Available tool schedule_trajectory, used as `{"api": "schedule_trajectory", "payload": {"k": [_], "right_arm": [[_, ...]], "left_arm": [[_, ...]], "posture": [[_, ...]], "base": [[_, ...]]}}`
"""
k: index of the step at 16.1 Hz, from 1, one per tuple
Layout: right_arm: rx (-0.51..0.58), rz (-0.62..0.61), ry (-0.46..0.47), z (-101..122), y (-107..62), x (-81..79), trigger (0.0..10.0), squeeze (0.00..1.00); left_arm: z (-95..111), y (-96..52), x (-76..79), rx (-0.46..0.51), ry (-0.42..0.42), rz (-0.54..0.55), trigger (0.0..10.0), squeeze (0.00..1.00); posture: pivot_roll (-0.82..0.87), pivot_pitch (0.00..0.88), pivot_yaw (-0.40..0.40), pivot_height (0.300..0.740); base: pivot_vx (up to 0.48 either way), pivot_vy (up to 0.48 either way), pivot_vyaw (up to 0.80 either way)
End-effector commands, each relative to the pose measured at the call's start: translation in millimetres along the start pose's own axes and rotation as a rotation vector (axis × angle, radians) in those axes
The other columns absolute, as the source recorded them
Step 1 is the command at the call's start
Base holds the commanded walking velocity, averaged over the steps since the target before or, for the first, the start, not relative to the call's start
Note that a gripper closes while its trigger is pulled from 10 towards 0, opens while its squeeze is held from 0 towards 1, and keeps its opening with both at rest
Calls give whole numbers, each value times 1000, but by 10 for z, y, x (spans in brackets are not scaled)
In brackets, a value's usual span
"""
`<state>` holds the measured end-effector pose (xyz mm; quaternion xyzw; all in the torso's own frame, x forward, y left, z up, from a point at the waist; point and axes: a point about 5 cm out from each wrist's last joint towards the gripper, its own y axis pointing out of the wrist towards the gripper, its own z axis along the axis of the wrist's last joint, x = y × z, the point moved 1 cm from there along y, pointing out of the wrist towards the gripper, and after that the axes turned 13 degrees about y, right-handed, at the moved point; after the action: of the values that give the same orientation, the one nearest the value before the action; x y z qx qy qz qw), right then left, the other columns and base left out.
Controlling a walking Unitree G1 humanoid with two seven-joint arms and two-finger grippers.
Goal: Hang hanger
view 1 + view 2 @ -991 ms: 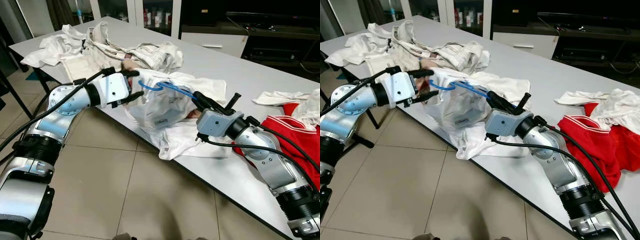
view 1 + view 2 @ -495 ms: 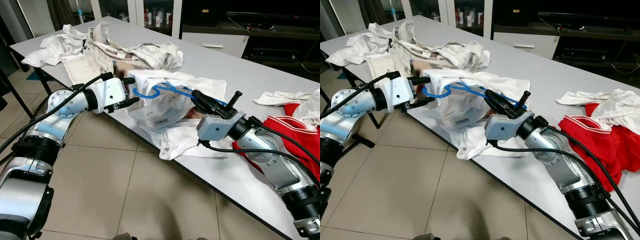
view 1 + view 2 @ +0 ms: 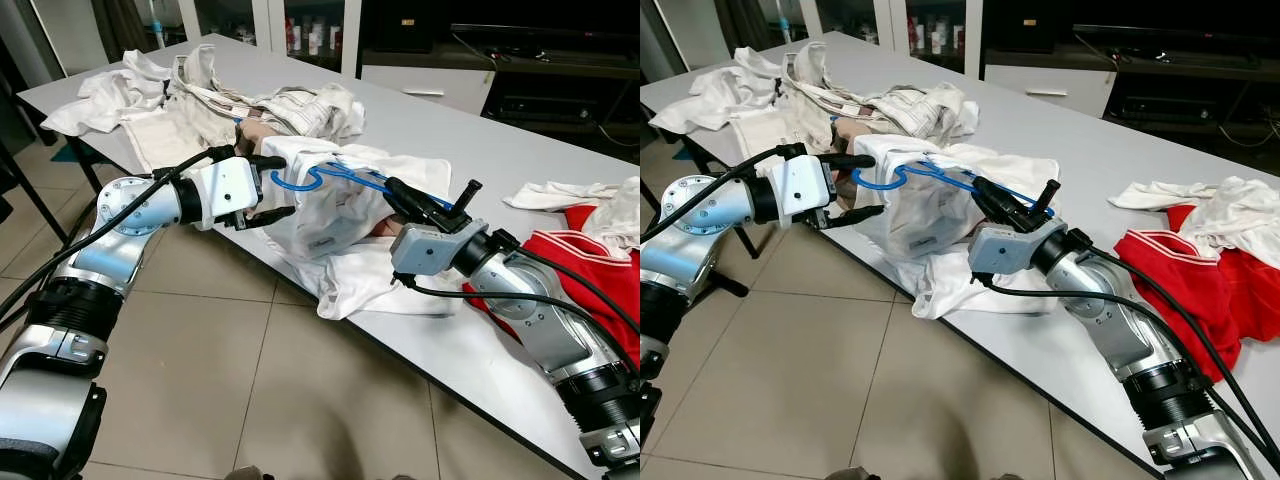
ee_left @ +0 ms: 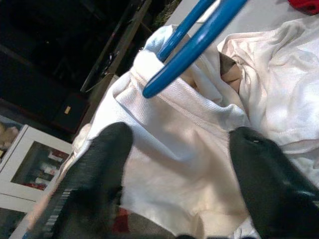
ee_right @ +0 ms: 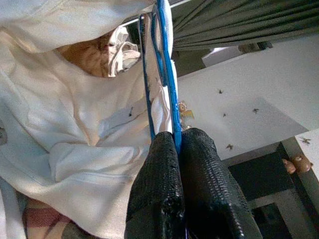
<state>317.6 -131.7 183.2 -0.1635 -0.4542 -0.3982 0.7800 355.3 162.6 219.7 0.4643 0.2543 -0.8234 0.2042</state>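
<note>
A blue hanger (image 3: 350,180) with a white shirt (image 3: 320,220) draped over it is held just above the grey table (image 3: 470,120). My right gripper (image 3: 402,196) is shut on the hanger's bar; in the right wrist view the fingertips (image 5: 174,149) pinch the blue hanger (image 5: 162,64). My left gripper (image 3: 272,187) is open at the hook end, one finger above and one below the shirt's edge. In the left wrist view the two fingers (image 4: 94,164) stand wide apart, with the hanger's blue hook (image 4: 194,45) and the white shirt (image 4: 174,164) between and beyond them.
Crumpled pale clothes (image 3: 200,90) are heaped at the table's far left end. A red garment (image 3: 590,270) and a white cloth (image 3: 560,195) lie at the right. The table's near edge runs diagonally above a tiled floor (image 3: 250,400). Dark cabinets (image 3: 560,60) stand behind.
The right gripper has held the hanger and shirt in about the same place. The left gripper dipped back, then came forward again, and its fingers now spread wider about the hook end.
</note>
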Motion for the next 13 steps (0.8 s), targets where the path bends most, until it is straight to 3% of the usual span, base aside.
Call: {"api": "schedule_trajectory", "payload": {"k": [1,6,11,13], "right_arm": [[16,9,-1,31,15,-13,0,0],[18,25,-1,19,-25,-66,0,0],[105,27,-17,154,-18,-62,0,0],[103,21,-20,152,-21,-43,0,0]], "left_arm": [[10,-16,-52,-20,58,9,10000,0],[15,-67,-189,-42,94,61,10000,0],[-126,-90,-200,-98,79,59,10000,0],[-220,-115,-132,-143,43,4,10000,0]], "posture": [[28,0,33,723],[23,0,40,723],[21,0,43,723],[18,0,45,723]], "base": [[0,0,0],[0,0,0],[0,0,0],[0,0,0]]}}
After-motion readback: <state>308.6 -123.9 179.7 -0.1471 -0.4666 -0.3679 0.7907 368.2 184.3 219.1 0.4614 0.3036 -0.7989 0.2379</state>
